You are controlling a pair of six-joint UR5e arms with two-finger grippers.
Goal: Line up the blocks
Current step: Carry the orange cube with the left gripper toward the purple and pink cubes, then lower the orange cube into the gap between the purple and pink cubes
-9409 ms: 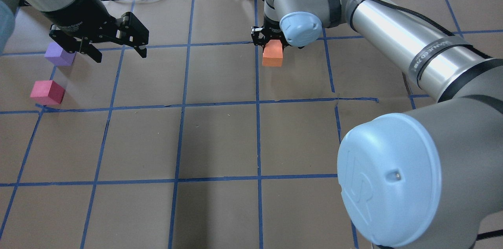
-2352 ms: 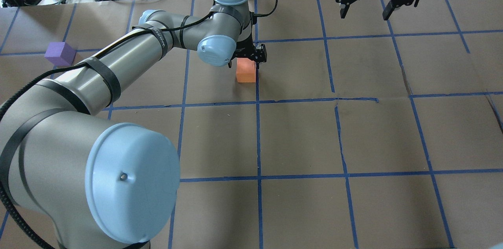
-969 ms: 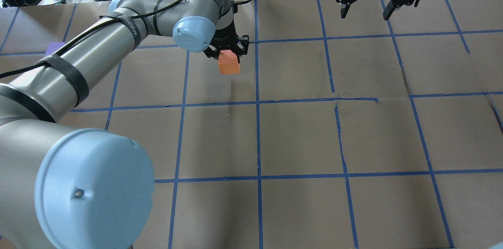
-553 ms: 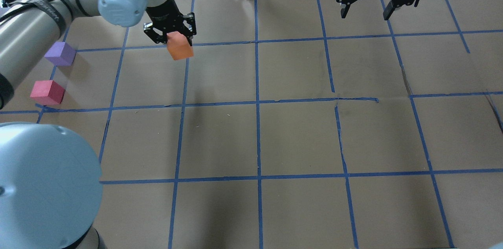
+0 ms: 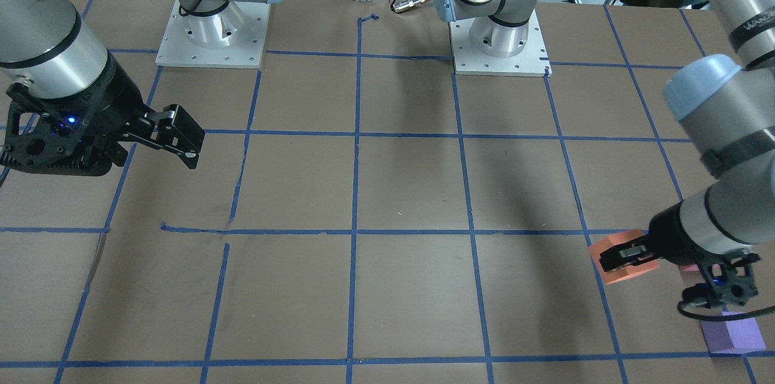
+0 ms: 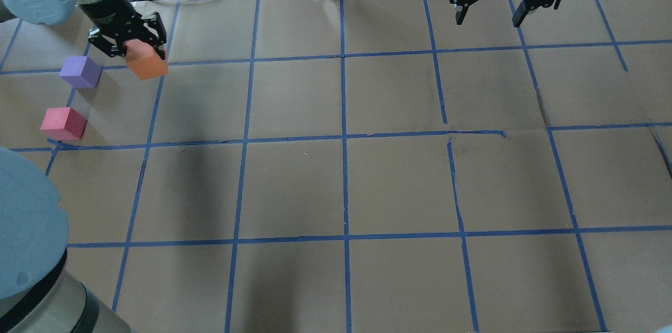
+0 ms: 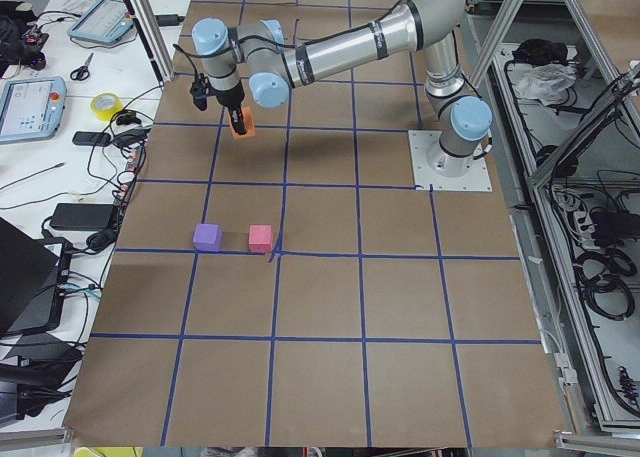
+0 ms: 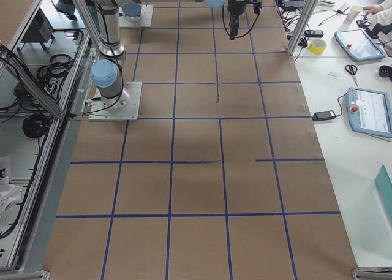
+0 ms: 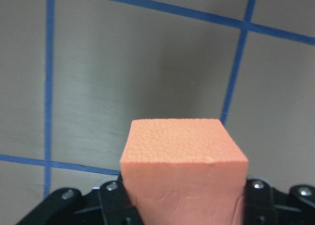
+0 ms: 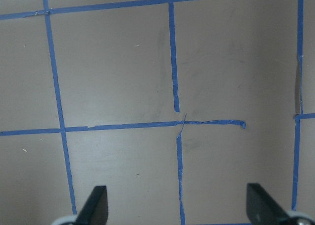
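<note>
The orange block (image 6: 147,64) looks like light, matte foam with a pebbled skin and crisp square edges (likely to give a little under a squeeze rather than slip), so its flat opposite faces are the sensible place to pinch. The left gripper (image 6: 137,53) clamps it that way, lifted above the table's far left part, near the purple block (image 6: 80,71). The pink-red block (image 6: 63,123) lies closer to the robot. Both rest flat on brown paper (image 6: 294,186) gridded with blue tape. The right gripper (image 6: 488,20) hangs far right, spread wide and empty.
</note>
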